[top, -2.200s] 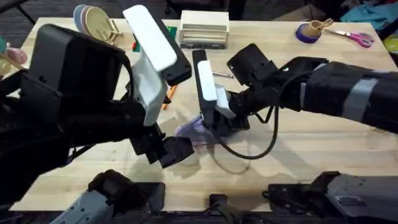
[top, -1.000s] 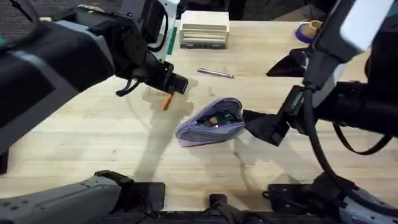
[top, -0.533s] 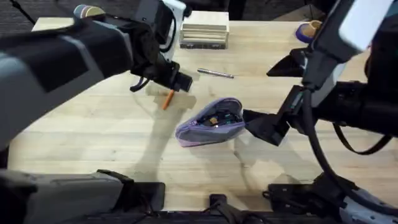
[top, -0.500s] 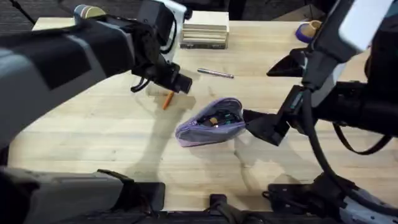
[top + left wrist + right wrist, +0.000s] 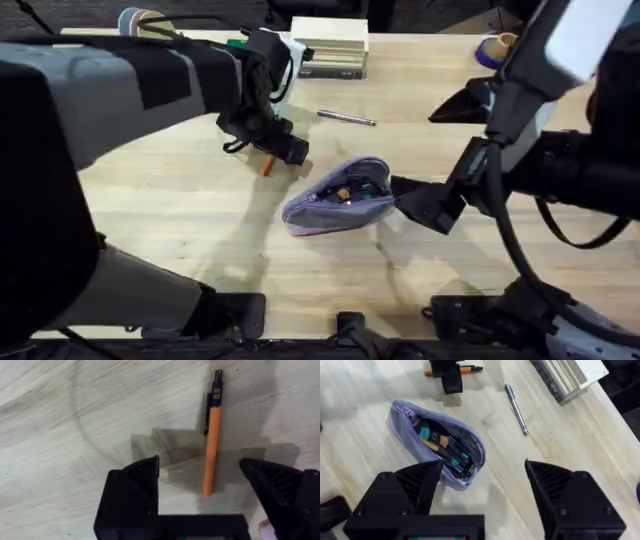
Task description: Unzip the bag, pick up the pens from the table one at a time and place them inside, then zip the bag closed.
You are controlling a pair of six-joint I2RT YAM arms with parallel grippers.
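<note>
Lavender pencil pouch (image 5: 338,198) lay near the middle of the wooden bench (image 5: 180,210), unzipped and gaping, with several writing tools visible inside it in the right wrist view (image 5: 440,442). Its mouth faced up and toward the far side of the bench.

Beyond the pouch, toward the left, the orange pen (image 5: 212,435) rested flat on the bench, its black clip end pointing away from the left end effector (image 5: 207,477). That end effector hung just above the pen with its black fingers (image 5: 142,475) spread apart, one on each side of the pen's lower end, neither touching it. From overhead the same end effector (image 5: 285,150) covered most of the pen, leaving a short orange tip (image 5: 267,166) showing.

The silvery-grey pen (image 5: 347,118) lay farther back, well apart from the pouch, near a stack of cream-coloured boxes (image 5: 328,47).

The right end effector (image 5: 425,205) hovered just beside the pouch's right end, its fingers (image 5: 560,485) wide apart and holding nothing. Pouch and both pens showed beyond it in its wrist view.
</note>
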